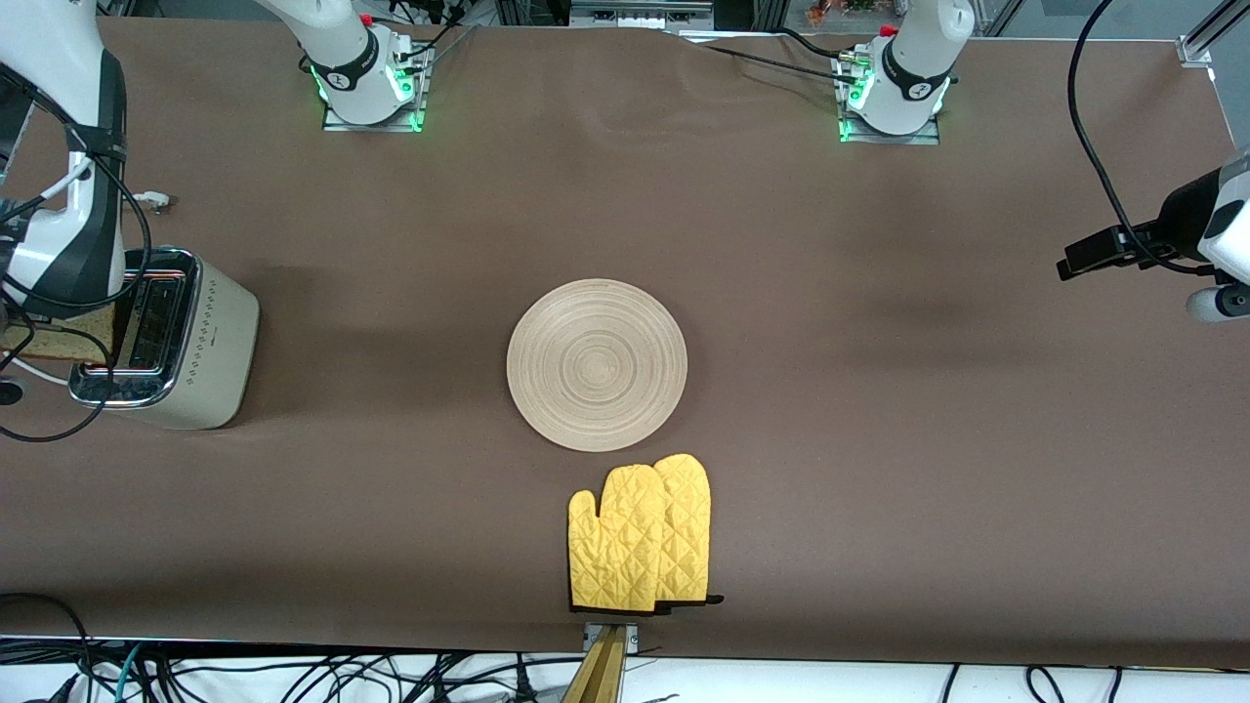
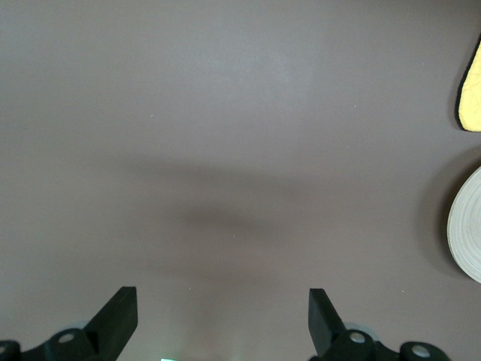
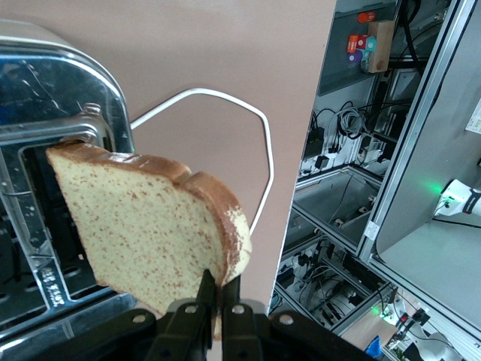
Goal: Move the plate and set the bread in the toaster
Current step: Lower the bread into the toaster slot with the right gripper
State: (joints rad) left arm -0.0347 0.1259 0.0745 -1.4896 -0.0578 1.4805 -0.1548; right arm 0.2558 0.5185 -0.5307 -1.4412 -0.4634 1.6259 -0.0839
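My right gripper (image 3: 223, 289) is shut on the crust edge of the brown speckled bread (image 3: 150, 233) and holds the slice tilted over the toaster's (image 1: 195, 342) chrome top (image 3: 45, 90), one corner at a slot. In the front view the bread (image 1: 44, 340) shows only partly beside the right arm's hand. The toaster stands at the right arm's end of the table. The round light-wood plate (image 1: 597, 364) lies flat at the table's middle, and its rim shows in the left wrist view (image 2: 467, 226). My left gripper (image 2: 222, 316) is open and empty, up over bare cloth at the left arm's end, waiting.
A pair of yellow oven mitts (image 1: 640, 537) lies just nearer to the front camera than the plate. The toaster's white cord (image 3: 225, 135) loops on the table beside the toaster. A brown cloth (image 1: 879, 391) covers the table. Loose cables hang round the right arm's hand.
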